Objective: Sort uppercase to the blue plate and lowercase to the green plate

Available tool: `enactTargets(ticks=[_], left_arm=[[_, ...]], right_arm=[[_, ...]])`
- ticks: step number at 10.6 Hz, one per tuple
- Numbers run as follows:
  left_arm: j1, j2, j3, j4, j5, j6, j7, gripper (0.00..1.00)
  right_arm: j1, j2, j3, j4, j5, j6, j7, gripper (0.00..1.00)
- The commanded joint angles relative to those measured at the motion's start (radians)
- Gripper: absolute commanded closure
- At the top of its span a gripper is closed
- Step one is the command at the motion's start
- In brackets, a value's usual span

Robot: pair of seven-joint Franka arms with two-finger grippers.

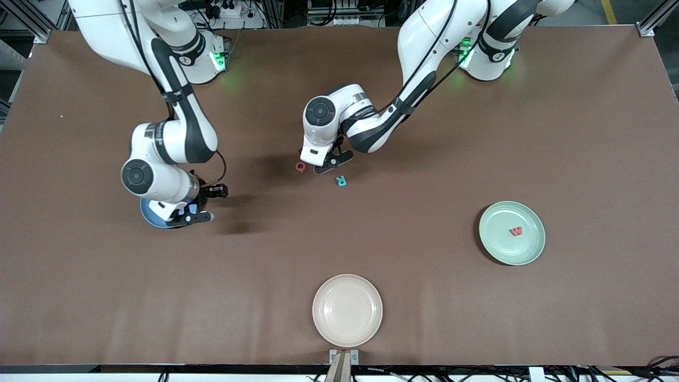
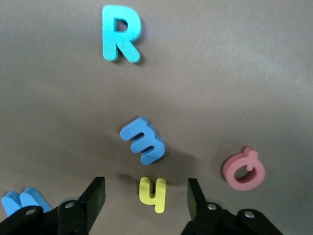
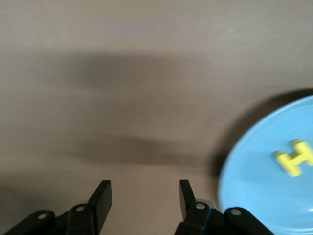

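- The left gripper [image 2: 145,197] hangs low over the letter pile, jaws spread around the yellow h [image 2: 152,194].
- The right gripper [image 3: 145,198] has spread, empty jaws beside the blue plate [image 3: 254,196].
- Done: yellow H [image 3: 295,156] on the blue plate, red w [image 1: 515,231] on the green plate [image 1: 498,249].
- Left on the brown surface [image 1: 424,297]: soft foam R [image 2: 120,33], Q [image 2: 243,169], blue m.
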Motion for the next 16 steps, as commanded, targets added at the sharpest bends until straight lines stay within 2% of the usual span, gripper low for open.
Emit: enactTargets(ticks=[1,2,3,5,7,9,10,13,14,16], left_arm=[[-0.015,-0.009,0.009,-0.035,0.029,0.054,-0.020,0.28],[-0.018,-0.009,0.009,-0.040,0.029,0.065,-0.020,0.29],[-0.019,-0.009,0.011,-0.043,0.029,0.071,-0.020,0.30],[-0.022,-0.009,0.011,-0.049,0.030,0.091,-0.020,0.38],[-0.024,-0.009,0.011,-0.047,0.030,0.092,-0.020,0.52],[-0.030,-0.009,0.011,-0.047,0.030,0.092,-0.020,0.53],[-0.029,-0.008,0.011,-0.047,0.030,0.092,-0.019,0.59],[-0.024,-0.003,0.011,-0.046,0.053,0.092,-0.014,0.96],[-0.022,-0.004,0.011,-0.046,0.053,0.092,-0.013,1.00],[-0.004,-0.026,0.011,-0.046,0.055,0.079,-0.008,1.00]], right_arm=[[-0.012,-0.021,0.077,-0.048,0.014,0.053,0.102,0.35],[-0.012,-0.015,0.111,-0.073,0.076,0.080,0.109,0.35],[-0.012,-0.011,0.132,-0.094,0.192,0.091,0.103,0.35],[-0.004,0.005,0.162,-0.096,0.230,0.091,0.109,0.35],[0.016,0.030,0.178,-0.098,0.296,0.090,0.147,0.36],[0.016,0.038,0.211,-0.095,0.299,0.093,0.295,0.36],[0.017,0.038,0.212,-0.095,0.299,0.091,0.311,0.36],[0.045,0.038,0.214,-0.096,0.299,0.093,0.412,0.36],[0.057,0.038,0.217,-0.096,0.296,0.096,0.432,0.36],[0.059,0.038,0.234,-0.104,0.295,0.122,0.434,0.36]])
